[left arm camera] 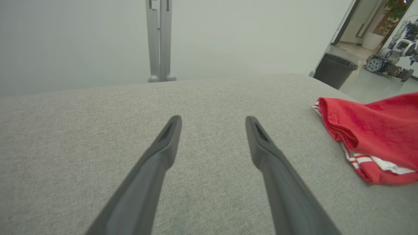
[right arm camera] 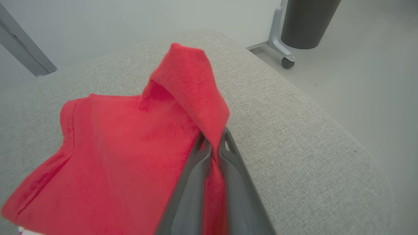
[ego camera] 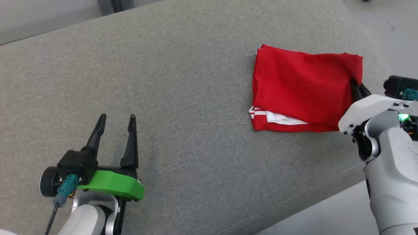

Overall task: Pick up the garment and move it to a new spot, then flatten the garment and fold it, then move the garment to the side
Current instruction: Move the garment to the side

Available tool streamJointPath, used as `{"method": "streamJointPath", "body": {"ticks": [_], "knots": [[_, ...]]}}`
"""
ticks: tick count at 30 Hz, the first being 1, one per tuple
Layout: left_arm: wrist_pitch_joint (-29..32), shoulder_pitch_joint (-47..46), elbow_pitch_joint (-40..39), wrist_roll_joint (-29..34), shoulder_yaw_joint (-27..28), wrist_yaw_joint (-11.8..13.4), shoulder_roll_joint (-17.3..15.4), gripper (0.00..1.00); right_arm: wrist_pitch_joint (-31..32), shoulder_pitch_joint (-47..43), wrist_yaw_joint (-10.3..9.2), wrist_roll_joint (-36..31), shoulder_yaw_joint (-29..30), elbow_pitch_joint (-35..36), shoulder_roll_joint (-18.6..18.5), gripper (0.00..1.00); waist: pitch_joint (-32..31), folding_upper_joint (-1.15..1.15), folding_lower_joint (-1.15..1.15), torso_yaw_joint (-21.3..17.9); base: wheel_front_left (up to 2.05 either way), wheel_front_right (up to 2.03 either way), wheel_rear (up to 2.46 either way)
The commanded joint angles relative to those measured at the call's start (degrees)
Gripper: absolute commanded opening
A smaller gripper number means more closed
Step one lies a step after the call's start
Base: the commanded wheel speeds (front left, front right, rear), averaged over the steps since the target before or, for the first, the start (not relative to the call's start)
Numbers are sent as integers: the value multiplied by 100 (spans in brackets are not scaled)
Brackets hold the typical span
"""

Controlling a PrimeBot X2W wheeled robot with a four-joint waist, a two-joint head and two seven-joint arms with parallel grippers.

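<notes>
**Red garment pinched at the table's right end, wide room to the left**

The folded red garment (ego camera: 303, 91) lies on the right part of the grey fabric-covered table (ego camera: 196, 65). Its right side is close to the table's rounded right edge, and its near side, where white stripes and a white layer peek out, is a little way in from the near edge. Beyond both edges there is pale floor (ego camera: 375, 19).

The right claw (ego camera: 355, 85) is closed on the garment's right edge. In the right wrist view, red cloth is squeezed between the two dark fingers (right arm camera: 196, 169), and a fold rises in a peak above the claw (right arm camera: 214, 143), off the table (right arm camera: 294, 130). The rest of the garment (right arm camera: 124, 147) spreads away to the left.

The left claw (ego camera: 117, 117) sits near the table's near left, with its fingers spread wide and nothing between them. It is well apart from the garment. In the left wrist view, bare grey cloth stretches ahead of the claw (left arm camera: 213, 120) to the table's far edge, with the garment (left arm camera: 375, 130) off to the right. The whole left and middle of the table lies open.

Off the table, a dark bin (left arm camera: 334, 70) stands on the floor past the far right corner, beside a grey wheeled leg (right arm camera: 284, 54). A grey upright post (left arm camera: 160, 42) stands behind the far edge. Another robot (left arm camera: 392, 52) is farther off, beside a doorway.
</notes>
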State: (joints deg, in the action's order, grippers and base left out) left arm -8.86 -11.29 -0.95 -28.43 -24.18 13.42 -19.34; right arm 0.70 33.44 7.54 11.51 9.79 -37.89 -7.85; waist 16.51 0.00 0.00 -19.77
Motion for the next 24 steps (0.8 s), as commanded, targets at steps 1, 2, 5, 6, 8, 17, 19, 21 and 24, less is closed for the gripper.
{"method": "streamJointPath", "body": {"ticks": [1, 2, 5, 6, 8, 17, 19, 21, 24], "knots": [[10, -98, -27, 35, 16, 27, -76, 100, -16, 174, -11, -53, -51, -22, 20, 0, 260, 0, 0, -61, 0, 0, 0], [22, -110, -47, 42, 14, 34, -86, 100, 0, 272, -10, -76, -76, -50, 9, 0, 293, 0, 0, -8, 0, 0, 0], [41, -133, -84, 45, 38, 67, -108, 100, 67, 589, -10, -164, -152, -188, -80, 0, 371, 0, 0, 130, 0, 0, 0], [45, -150, -103, 47, 39, 73, -109, 100, 108, 726, -10, -208, -165, -250, -146, 0, 408, 0, 0, 196, 0, 0, 0], [46, -185, -139, 52, 40, 75, -106, 100, 137, 979, -11, -288, -169, -393, -305, 0, 482, 0, 0, 316, 0, 0, 0], [33, -309, -224, 90, 26, 86, -134, 100, 178, 1864, -10, -737, 117, -1131, -1058, 0, 818, 0, 0, 799, 0, 0, 0], [32, -326, -236, 97, 19, 94, -141, 100, 131, 1991, -11, -949, 155, -1270, -1228, 0, 876, 0, 0, 870, 0, 0, 0], [38, -350, -244, 100, 17, 100, -157, 100, -3, 2138, -11, -1158, 253, -1392, -1356, 0, 923, 0, 0, 927, 0, 0, 0], [29, -377, -247, 103, 25, 109, -170, 100, -361, 2280, -11, -1566, 453, -1545, -1418, 100, 969, 0, 0, 984, 0, 0, 0]]}}
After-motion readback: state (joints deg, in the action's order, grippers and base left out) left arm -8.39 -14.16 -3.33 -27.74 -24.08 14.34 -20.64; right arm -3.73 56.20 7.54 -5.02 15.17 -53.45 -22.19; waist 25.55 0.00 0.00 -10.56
